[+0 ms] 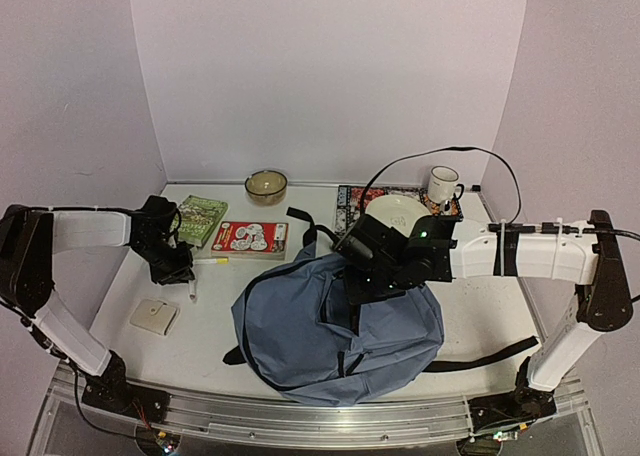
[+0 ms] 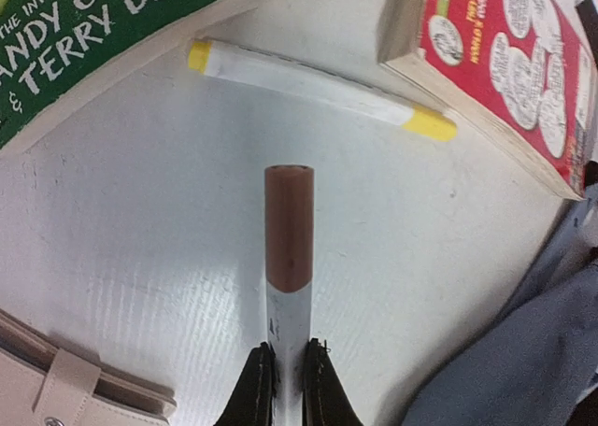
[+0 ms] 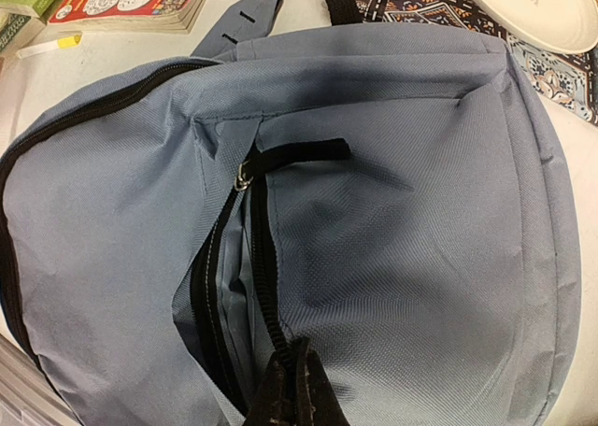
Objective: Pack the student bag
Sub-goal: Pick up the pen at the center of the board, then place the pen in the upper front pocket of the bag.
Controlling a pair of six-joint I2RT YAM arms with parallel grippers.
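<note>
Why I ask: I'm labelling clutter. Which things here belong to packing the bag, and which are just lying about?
Job: student bag, brown-capped marker in left gripper, yellow-capped marker, green book, red book, probably the beige wallet.
Lying about: bowl, plate, mug, patterned mat.

The marker [image 2: 288,258]'s near end vanishes between the left pincer [image 2: 288,381]'s tips. Left of that pincer the wallet [image 2: 56,389] is cropped. Ahead of it, the green book [image 2: 84,34] and red book [image 2: 505,62] run off-frame. The right pincer [image 3: 291,389] covers the bag [image 3: 402,258]'s pocket edge beneath it.
</note>
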